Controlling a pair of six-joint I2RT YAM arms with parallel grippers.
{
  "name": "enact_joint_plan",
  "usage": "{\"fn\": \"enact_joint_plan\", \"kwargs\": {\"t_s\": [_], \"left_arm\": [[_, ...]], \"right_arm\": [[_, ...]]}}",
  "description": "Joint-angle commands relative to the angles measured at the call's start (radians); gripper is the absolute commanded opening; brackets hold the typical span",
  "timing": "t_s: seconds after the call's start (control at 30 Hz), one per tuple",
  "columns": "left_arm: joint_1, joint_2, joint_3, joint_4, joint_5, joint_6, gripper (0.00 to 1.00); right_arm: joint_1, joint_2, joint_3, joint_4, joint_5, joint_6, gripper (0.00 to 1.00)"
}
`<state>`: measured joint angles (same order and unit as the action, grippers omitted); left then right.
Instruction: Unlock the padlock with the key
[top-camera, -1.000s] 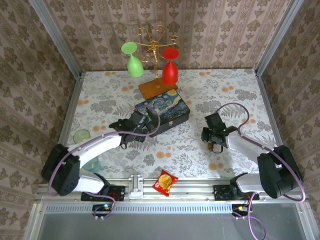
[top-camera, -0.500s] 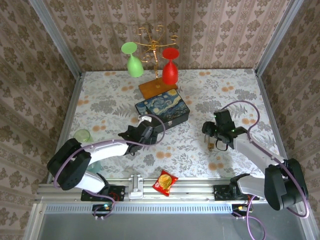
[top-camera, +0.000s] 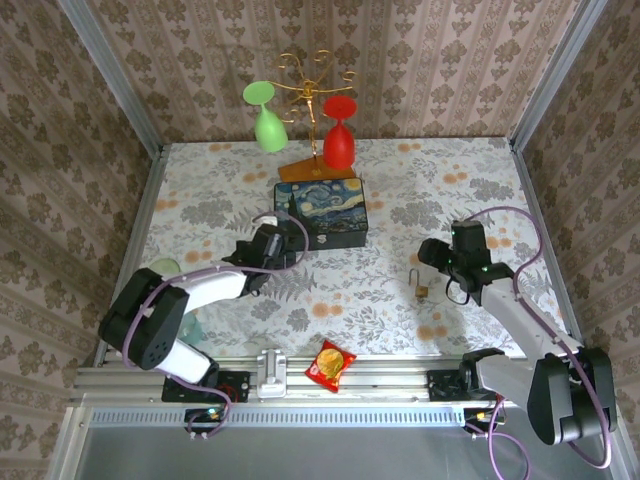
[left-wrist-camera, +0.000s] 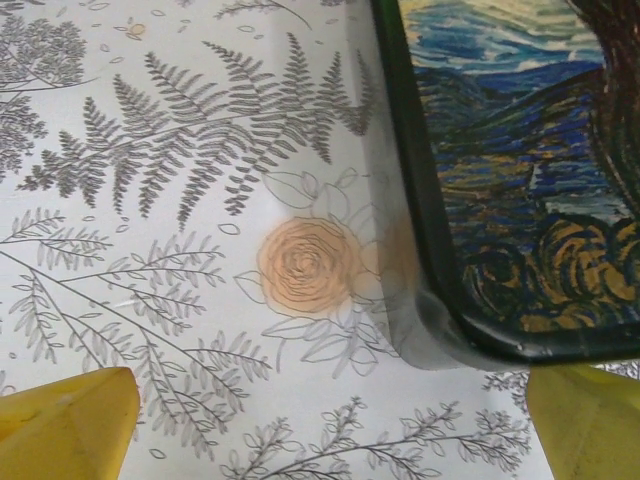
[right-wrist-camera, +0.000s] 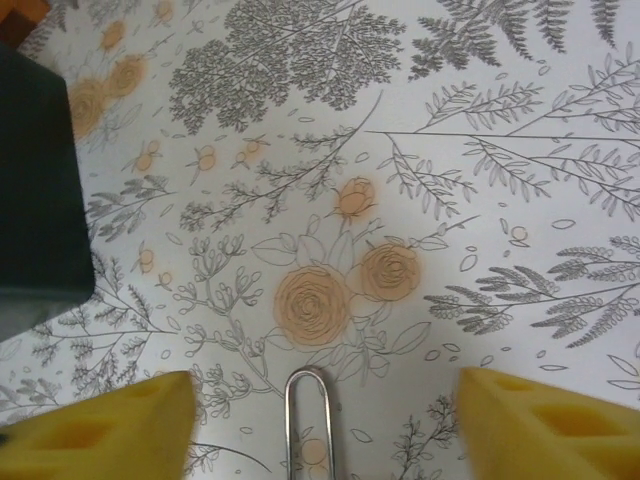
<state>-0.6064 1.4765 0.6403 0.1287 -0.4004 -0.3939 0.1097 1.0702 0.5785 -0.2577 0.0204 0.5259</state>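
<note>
The padlock (top-camera: 420, 284) lies on the flowered tablecloth at the right middle, a small brass body with a thin silver shackle (right-wrist-camera: 308, 420). In the right wrist view the shackle's loop lies flat on the cloth between the yellow fingers (right-wrist-camera: 100, 425), touching neither. My right gripper (top-camera: 433, 268) hovers just right of the padlock, open wide and holding nothing. My left gripper (top-camera: 272, 243) is open at the front left corner of the starry-night box (left-wrist-camera: 520, 180), with only cloth between its fingertips (left-wrist-camera: 65, 425). The key is hidden.
The starry-night box (top-camera: 322, 212) stands mid-table, and its dark corner (right-wrist-camera: 35, 190) shows in the right wrist view. Behind it, a gold stand (top-camera: 305, 90) on a wooden base holds a green glass (top-camera: 267, 125) and a red glass (top-camera: 339, 140). A snack packet (top-camera: 329, 363) lies at the near edge.
My right gripper has opened and drawn back to the right, leaving the padlock lying on the cloth. The left arm has shifted along the box's front, and the box has turned squarer.
</note>
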Motion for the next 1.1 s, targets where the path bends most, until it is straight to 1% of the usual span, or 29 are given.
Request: {"fn": "enact_joint_plan", "kwargs": {"t_s": [0.0, 0.1, 0.13, 0.23, 0.3, 0.33, 0.4, 0.43, 0.5, 0.53, 0.57, 0.6, 0.67, 0.73, 0.77, 0.83, 0.87, 0.93, 1.0, 1.03, 1.07], "left_arm": [[0.029, -0.138, -0.046, 0.026, 0.029, 0.004, 1.00], [0.089, -0.282, -0.088, -0.025, 0.063, 0.005, 1.00], [0.115, -0.316, -0.088, -0.052, 0.064, 0.020, 1.00], [0.195, -0.395, -0.092, -0.092, 0.034, 0.081, 1.00], [0.234, -0.440, -0.102, -0.081, -0.010, 0.136, 1.00], [0.249, -0.458, -0.117, -0.051, -0.045, 0.184, 1.00], [0.270, -0.459, -0.172, 0.076, -0.127, 0.281, 1.00], [0.290, -0.443, -0.200, 0.156, -0.133, 0.332, 1.00], [0.333, -0.403, -0.189, 0.175, -0.129, 0.355, 1.00], [0.349, -0.368, -0.199, 0.234, -0.089, 0.395, 1.00], [0.359, -0.324, -0.215, 0.321, -0.087, 0.432, 1.00], [0.370, -0.281, -0.221, 0.382, -0.086, 0.451, 1.00], [0.422, -0.171, -0.215, 0.459, -0.032, 0.456, 1.00], [0.483, -0.088, -0.221, 0.567, 0.056, 0.426, 1.00], [0.490, -0.084, -0.202, 0.529, 0.100, 0.427, 1.00], [0.500, -0.049, -0.219, 0.624, 0.116, 0.461, 1.00], [0.517, -0.022, -0.243, 0.696, 0.148, 0.461, 1.00], [0.554, 0.032, -0.278, 0.804, 0.212, 0.442, 1.00], [0.568, 0.064, -0.288, 0.852, 0.227, 0.427, 1.00], [0.570, 0.081, -0.278, 0.845, 0.240, 0.426, 1.00], [0.569, 0.084, -0.266, 0.834, 0.243, 0.439, 1.00]], "right_arm": [[-0.028, -0.006, 0.044, 0.006, 0.038, -0.055, 0.85], [-0.064, 0.011, 0.075, 0.015, 0.068, -0.094, 0.88], [-0.074, 0.018, 0.082, 0.029, 0.079, -0.116, 0.92], [-0.091, 0.032, 0.072, 0.106, 0.143, -0.195, 0.92], [-0.093, 0.029, 0.035, 0.210, 0.174, -0.284, 0.93], [-0.093, 0.018, -0.003, 0.281, 0.181, -0.336, 0.93], [-0.094, 0.004, -0.091, 0.464, 0.206, -0.411, 0.93], [-0.094, 0.001, -0.139, 0.565, 0.218, -0.443, 0.93], [-0.102, 0.026, -0.200, 0.714, 0.251, -0.455, 0.93], [-0.109, 0.052, -0.212, 0.764, 0.240, -0.454, 0.93], [-0.113, 0.086, -0.224, 0.823, 0.220, -0.449, 0.93], [-0.114, 0.119, -0.234, 0.880, 0.203, -0.442, 0.93], [-0.113, 0.190, -0.239, 0.979, 0.176, -0.424, 0.93], [-0.113, 0.248, -0.231, 1.024, 0.170, -0.420, 0.93], [-0.113, 0.265, -0.233, 1.051, 0.163, -0.431, 0.93], [-0.115, 0.298, -0.233, 1.084, 0.173, -0.417, 0.93], [-0.115, 0.315, -0.238, 1.124, 0.168, -0.416, 0.93], [-0.114, 0.398, -0.245, 1.190, 0.138, -0.426, 0.93], [-0.114, 0.460, -0.240, 1.246, 0.133, -0.431, 0.93], [-0.108, 0.457, -0.229, 1.220, 0.130, -0.439, 0.93], [-0.105, 0.451, -0.204, 1.158, 0.131, -0.441, 0.94]]}}
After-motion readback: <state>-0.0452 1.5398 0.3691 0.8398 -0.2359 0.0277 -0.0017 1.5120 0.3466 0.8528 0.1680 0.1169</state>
